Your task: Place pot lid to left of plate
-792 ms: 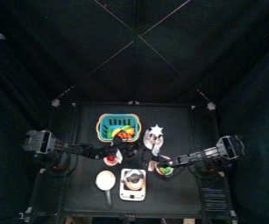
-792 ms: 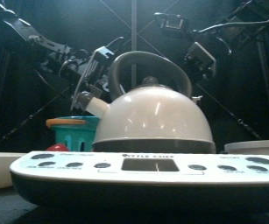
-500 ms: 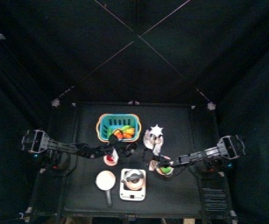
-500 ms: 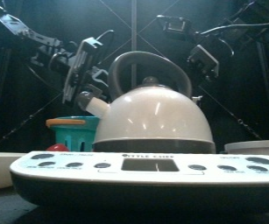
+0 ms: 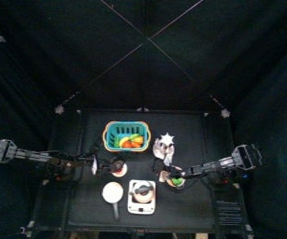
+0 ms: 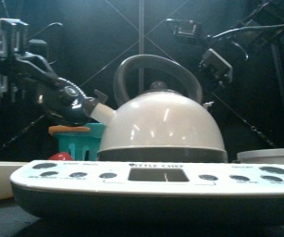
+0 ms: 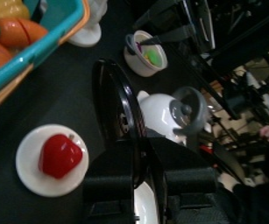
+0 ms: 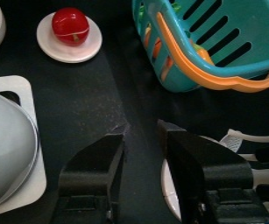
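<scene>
A small white saucer with a red toy apple on it lies flat on the table between the green basket [image 5: 128,136] and the pale plate [image 5: 112,192]. It also shows in the left wrist view [image 7: 57,157] and the right wrist view [image 8: 68,31]. My left gripper [image 5: 95,167] holds the dark, round pot lid between its jaws. My right gripper [image 5: 168,174] hangs open and empty [image 8: 137,166] right of the kettle. The front view shows the red apple.
A white kettle [image 5: 140,191] on its base [image 6: 144,180] stands at the table's front, beside the plate. A small bowl with green inside [image 5: 177,182] and a white star-shaped piece [image 5: 167,140] lie on the right. The basket [image 7: 19,26] holds toy fruit.
My left arm has drawn back to the left, carrying the lid, while the saucer with the apple stays on the table. The right arm has hardly moved.
</scene>
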### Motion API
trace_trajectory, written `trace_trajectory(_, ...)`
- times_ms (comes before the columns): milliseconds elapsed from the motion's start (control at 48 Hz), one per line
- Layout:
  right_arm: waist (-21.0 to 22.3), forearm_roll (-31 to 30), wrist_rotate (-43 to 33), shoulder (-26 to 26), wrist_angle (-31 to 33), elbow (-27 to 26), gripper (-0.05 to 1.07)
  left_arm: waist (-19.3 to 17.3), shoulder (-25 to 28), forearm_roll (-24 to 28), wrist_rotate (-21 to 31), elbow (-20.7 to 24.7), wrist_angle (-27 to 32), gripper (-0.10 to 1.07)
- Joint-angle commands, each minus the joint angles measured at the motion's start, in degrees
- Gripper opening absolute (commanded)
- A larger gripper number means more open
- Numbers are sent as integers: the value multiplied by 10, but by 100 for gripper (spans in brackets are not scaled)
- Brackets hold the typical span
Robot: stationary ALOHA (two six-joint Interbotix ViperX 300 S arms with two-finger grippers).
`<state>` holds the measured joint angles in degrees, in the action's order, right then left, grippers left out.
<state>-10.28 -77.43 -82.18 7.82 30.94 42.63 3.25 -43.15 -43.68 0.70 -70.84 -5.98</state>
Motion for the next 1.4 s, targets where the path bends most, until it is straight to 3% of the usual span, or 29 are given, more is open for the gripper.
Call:
trace_trajectory(0, 1, -1, -1, 12, 1, -8, 73, 4, -30, -11, -2, -30, 18, 38)
trace_trajectory(271, -1, 2, -1, 11, 1, -6, 73, -1, -46, -11, -4, -69, 83, 38)
trace_trajectory(438, -1, 2, -1, 9, 1, -5, 73, -23, -54, -10, -2, -81, 142, 38)
trace_trajectory(833, -1, 2, -1, 1, -2, -7, 73, -149, -59, -30, -1, -112, 192, 40)
trace_trajectory(958, -1, 2, -1, 1, -2, -6, 73, -166, -60, -30, -2, -112, 204, 49)
trace_trajectory(1208, -1, 2, -1, 1, -2, -6, 73, -168, -60, -28, -2, -112, 207, 82)
trace_trajectory(1375, -1, 2, -1, 1, -2, -6, 73, -169, -60, -19, -2, -108, 207, 89)
